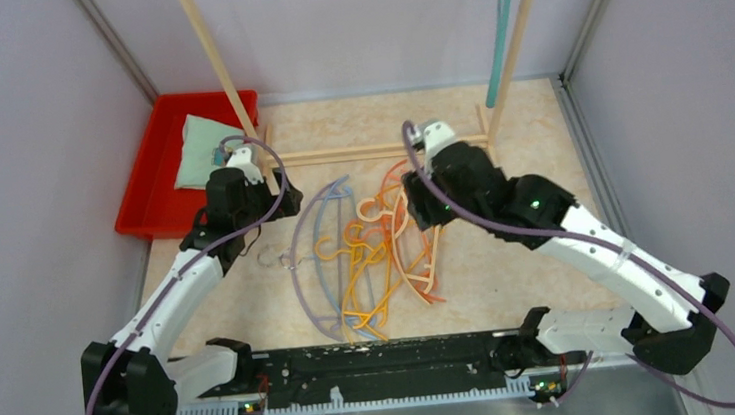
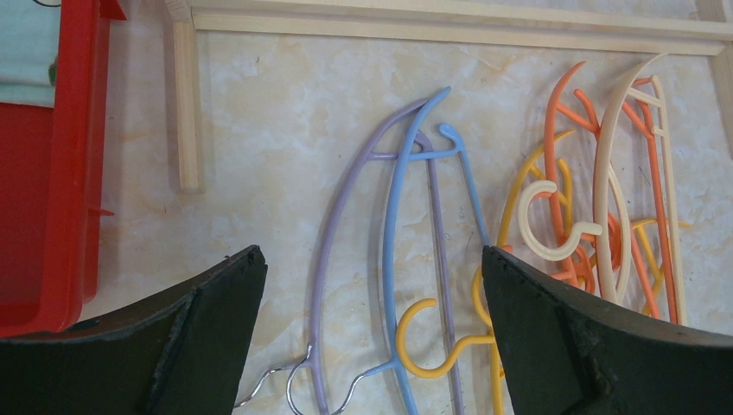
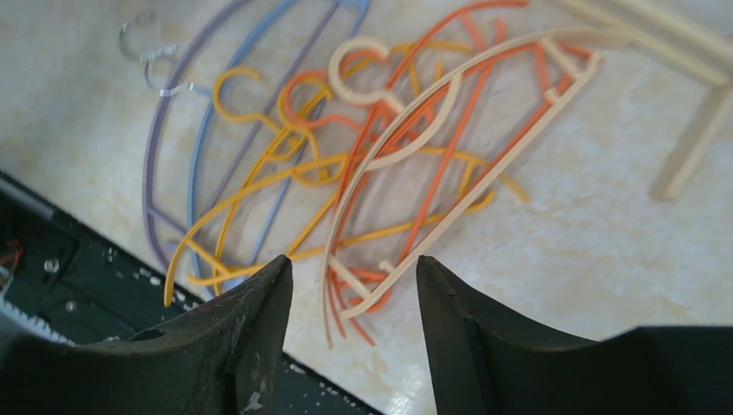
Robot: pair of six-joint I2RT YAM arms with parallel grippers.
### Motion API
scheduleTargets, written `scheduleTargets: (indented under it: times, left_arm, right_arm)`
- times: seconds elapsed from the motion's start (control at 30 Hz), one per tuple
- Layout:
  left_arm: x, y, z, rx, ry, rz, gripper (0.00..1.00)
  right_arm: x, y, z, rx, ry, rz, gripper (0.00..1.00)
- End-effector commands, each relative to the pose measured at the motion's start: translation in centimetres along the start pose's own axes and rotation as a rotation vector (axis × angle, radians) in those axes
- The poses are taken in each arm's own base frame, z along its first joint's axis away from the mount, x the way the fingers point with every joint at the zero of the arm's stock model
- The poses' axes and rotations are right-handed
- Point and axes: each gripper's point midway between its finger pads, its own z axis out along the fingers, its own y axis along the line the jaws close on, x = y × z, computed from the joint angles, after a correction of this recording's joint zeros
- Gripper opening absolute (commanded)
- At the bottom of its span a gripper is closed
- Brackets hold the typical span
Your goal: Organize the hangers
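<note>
Several hangers lie in a loose pile on the table's middle: lavender (image 1: 300, 264), light blue (image 1: 318, 234), yellow (image 1: 359, 289), orange (image 1: 420, 255) and beige (image 1: 383, 206). A teal hanger (image 1: 500, 25) hangs on the rack at the back right. My left gripper (image 1: 260, 199) is open and empty, above the table left of the pile; the lavender hanger (image 2: 333, 233) and the light blue hanger (image 2: 391, 216) show between its fingers. My right gripper (image 1: 416, 208) is open and empty above the beige hanger (image 3: 484, 177) and the orange hanger (image 3: 441, 164).
A red tray (image 1: 146, 187) with a pale green cloth (image 1: 203, 147) stands at the back left. The pale wooden rack frame (image 1: 379, 149) crosses behind the pile, with uprights at both sides. A black base rail (image 1: 357, 364) runs along the near edge.
</note>
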Motion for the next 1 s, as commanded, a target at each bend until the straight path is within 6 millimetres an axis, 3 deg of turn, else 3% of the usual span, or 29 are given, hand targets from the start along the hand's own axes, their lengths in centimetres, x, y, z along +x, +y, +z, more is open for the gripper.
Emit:
scheduleTargets:
  times: [0.0, 0.1, 0.23, 0.53, 0.83, 0.97]
  left_arm:
    - [0.8, -0.7, 0.8, 0.039, 0.015, -0.021, 0.99]
    - [1.4, -0.7, 1.2, 0.044, 0.033, -0.022, 0.99]
    - [1.8, -0.8, 1.5, 0.05, 0.049, -0.014, 0.99]
    - [2.2, -1.1, 0.9, 0.073, 0.058, -0.017, 0.99]
    - [3.2, -0.5, -0.1, 0.061, 0.055, -0.02, 0.99]
    - [3.8, -0.3, -0.2, 0.053, 0.069, -0.02, 0.99]
  right_arm:
    - [5.9, 5.2, 3.1, -0.107, 0.147, 0.031, 0.54]
    - [9.0, 7.3, 5.3, -0.145, 0.226, 0.046, 0.51]
    - [11.4, 8.1, 8.2, -0.139, 0.272, 0.064, 0.48]
    - [14.3, 6.3, 12.4, 0.017, 0.346, 0.072, 0.42]
    - [16.6, 4.1, 14.2, 0.099, 0.409, 0.093, 0.37]
    - [18.2, 4.2, 14.9, 0.072, 0.45, 0.09, 0.32]
